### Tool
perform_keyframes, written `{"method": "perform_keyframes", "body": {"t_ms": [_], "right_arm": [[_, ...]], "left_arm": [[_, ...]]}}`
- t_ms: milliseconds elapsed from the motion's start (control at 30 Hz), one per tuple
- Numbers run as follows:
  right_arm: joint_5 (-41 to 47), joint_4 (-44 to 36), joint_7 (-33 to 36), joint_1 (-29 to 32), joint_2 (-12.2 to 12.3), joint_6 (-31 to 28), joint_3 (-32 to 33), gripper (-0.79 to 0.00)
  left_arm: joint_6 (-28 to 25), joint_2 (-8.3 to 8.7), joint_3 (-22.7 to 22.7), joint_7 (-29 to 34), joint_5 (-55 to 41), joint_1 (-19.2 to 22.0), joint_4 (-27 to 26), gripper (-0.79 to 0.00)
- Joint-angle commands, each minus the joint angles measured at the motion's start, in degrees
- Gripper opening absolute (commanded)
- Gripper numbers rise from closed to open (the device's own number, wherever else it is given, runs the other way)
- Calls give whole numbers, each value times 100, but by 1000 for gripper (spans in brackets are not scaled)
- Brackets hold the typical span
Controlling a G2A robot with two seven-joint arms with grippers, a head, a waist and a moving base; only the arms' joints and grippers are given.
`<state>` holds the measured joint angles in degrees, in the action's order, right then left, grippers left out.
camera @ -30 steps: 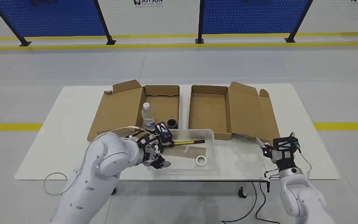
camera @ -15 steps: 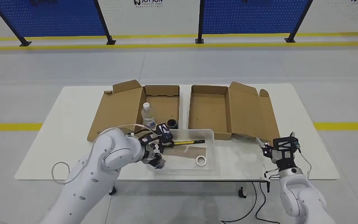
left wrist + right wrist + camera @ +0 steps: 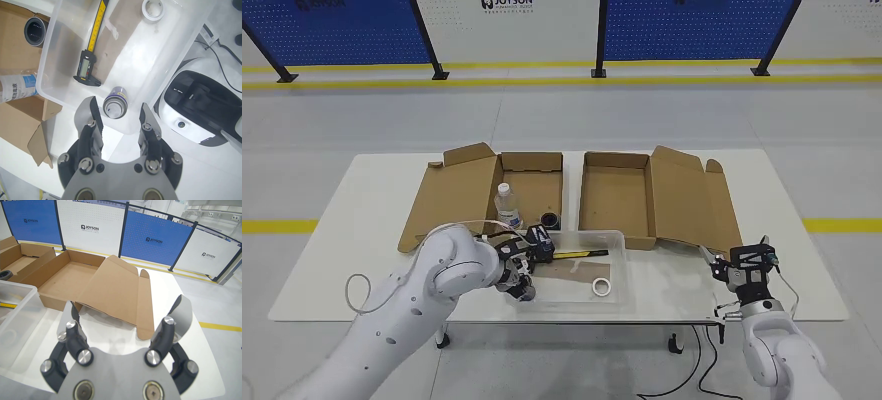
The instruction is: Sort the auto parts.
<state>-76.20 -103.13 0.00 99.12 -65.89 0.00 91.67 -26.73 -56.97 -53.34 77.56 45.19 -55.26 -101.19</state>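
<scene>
**Forearm swings in while the left end effector sinks over the can**

Movement over the last second is all in the left arm. The forearm has come up and swung right toward the bin [image 3: 614, 236] and the upper arm has swung left, while the end effector has turned, sunk a little and narrowed its fingers. The left end effector [image 3: 119, 104] hangs over the bin's near-left corner. Its fingers are apart, one on each side of the can [image 3: 115, 107], and as far as I can make out they are not touching it. The can sits inside the bin at that corner, seen end-on with its metal rim toward the wrist. Whether it stands upright or leans, I cannot tell.

Nothing else has stirred. The caliper [image 3: 88, 62] lies just beyond the can, and the white ring [image 3: 152, 9] lies toward the bin's near right. The bottle [image 3: 506, 208] and black tube [image 3: 549, 219] rest on the cardboard of the left box [image 3: 532, 185], where they were. The right end effector [image 3: 125, 306], fingers apart and holding nothing, has kept its place at the near right of the desk [image 3: 372, 200], beside the flap of the right box [image 3: 617, 200].

My reading is that the arm has been re-posing rather than travelling, lining its fingers up on the can. The grasp is not yet made; what remains looks like a short drop and a squeeze. The bin's corner wall stands close to the fingers, so one could catch it on the way down. Can, caliper and ring all remain to be sorted.
</scene>
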Motion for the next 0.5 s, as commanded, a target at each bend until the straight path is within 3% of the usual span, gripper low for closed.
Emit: {"method": "perform_keyframes", "body": {"t_ms": [0, 67, 300, 467], "right_arm": [[0, 0, 0, 0, 0, 0, 0, 0], [0, 0, 0, 0, 0, 0, 0, 0], [0, 0, 0, 0, 0, 0, 0, 0], [0, 0, 0, 0, 0, 0, 0, 0]], "left_arm": [[7, 38, 95, 7, 31, 86, 50, -323], [35, 72, 217, 35, 143, 165, 96, -289], [-46, 128, 421, -46, -44, 326, 178, -280], [-111, 140, 572, -111, -8, 436, 261, -360]]}}
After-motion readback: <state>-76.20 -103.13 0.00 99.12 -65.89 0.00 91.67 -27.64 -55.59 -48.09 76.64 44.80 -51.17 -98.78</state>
